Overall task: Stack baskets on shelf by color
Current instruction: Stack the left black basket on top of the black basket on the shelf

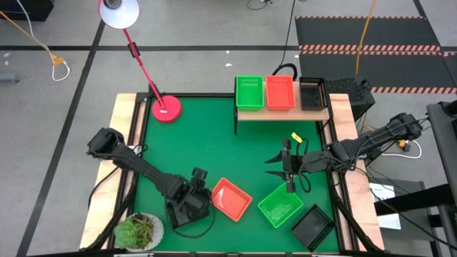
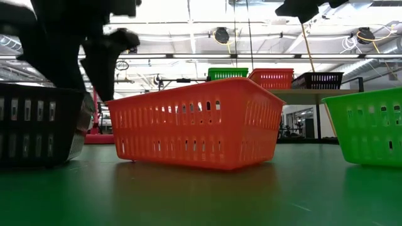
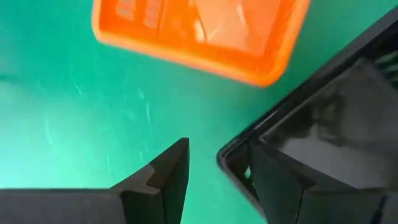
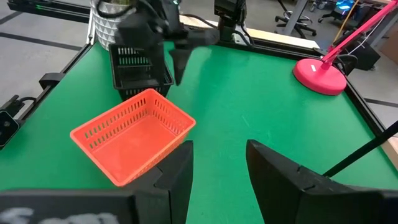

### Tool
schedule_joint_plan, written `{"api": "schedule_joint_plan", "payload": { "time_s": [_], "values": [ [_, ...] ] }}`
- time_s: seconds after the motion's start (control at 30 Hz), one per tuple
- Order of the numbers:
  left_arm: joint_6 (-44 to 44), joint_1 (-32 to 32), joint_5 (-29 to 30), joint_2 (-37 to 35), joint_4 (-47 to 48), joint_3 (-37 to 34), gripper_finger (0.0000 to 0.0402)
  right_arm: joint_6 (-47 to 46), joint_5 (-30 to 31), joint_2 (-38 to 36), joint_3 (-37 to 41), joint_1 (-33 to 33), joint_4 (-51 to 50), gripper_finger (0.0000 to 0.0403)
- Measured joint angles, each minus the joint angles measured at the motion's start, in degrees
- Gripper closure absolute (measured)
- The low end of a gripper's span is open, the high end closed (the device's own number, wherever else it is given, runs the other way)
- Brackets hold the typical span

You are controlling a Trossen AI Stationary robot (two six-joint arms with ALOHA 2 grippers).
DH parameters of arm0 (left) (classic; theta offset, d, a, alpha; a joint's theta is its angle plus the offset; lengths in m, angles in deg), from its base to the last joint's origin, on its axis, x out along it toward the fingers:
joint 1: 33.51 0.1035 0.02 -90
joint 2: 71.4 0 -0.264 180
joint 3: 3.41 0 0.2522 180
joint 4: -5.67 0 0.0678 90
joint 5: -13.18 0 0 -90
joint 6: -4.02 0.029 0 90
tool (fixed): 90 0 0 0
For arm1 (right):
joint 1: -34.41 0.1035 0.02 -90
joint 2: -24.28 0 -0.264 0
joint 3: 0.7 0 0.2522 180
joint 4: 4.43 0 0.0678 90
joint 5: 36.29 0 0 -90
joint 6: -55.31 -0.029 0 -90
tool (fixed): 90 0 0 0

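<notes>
My left gripper [image 1: 194, 198] stands open over a black basket [image 3: 323, 118] at the near left of the table. One finger [image 3: 277, 180] is inside the basket and the other [image 3: 168, 174] outside it. An orange basket [image 1: 230, 198], a green basket [image 1: 280, 207] and a second black basket [image 1: 313, 227] rest on their bases on the green table. On the shelf [image 1: 282, 113] sit a green [image 1: 249, 93], an orange [image 1: 280, 93] and a black basket [image 1: 312, 93]. My right gripper [image 1: 289, 171] hangs open above the table, holding nothing. My left gripper [image 3: 214, 148] comes from above, slanting down, and straddles one wall of the black basket near a corner of its rim [image 3: 229, 157]. Whether either finger touches the wall, I cannot tell. The basket [image 2: 38, 125] rests on the table.
A red lamp base [image 1: 166, 108] stands at the far left of the table, its stem leaning over the edge. A potted plant [image 1: 139, 232] sits at the near left corner. Bare green surface [image 1: 214, 143] lies between the shelf and the loose baskets.
</notes>
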Motion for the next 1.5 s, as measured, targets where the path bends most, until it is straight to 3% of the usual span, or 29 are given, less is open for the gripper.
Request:
{"api": "schedule_joint_plan", "payload": {
  "time_s": [0.1, 0.33, 0.57, 0.7, 0.9, 1.17, 1.5],
  "values": [
    [-0.35, 1.37, 0.76, 0.0, 0.23, -2.06, 0.0236, 0.0, 0.0, 0.0, 0.0, 0.0, -0.07, 0.0261],
    [-5.69, 4.73, 11.59, -0.13, 10.28, -2.5, 0.0236, 0.2, 0.0, 0.0, 0.0, 0.0, -0.42, 0.0261],
    [-14.68, 8.01, 12.25, -0.13, 25.23, -2.13, 0.0236, 0.04, -0.01, 0.0, 0.0, 0.0, -0.42, 0.0261],
    [-16.93, 6.68, 5.91, -0.42, 30.68, -0.03, 0.0236, 0.02, -0.03, 0.0, 0.0, 0.0, -0.46, 0.0261],
    [-12.16, -1.82, -9.54, -3.17, 26.64, 0.7, 0.0236, -0.29, -0.03, -0.02, 0.0, 0.0, -0.54, 0.0261],
    [-12.08, -12.79, -12.06, -3.45, 25.2, 0.68, 0.0236, -1.09, -0.05, -0.04, 0.0, 0.0, -0.52, 0.0261],
    [-10.5, -13.39, -10.71, -3.45, 19.2, 0.47, 0.0236, -0.92, -0.06, -0.02, 0.0, 0.0, -0.42, 0.0261]
  ]
}}
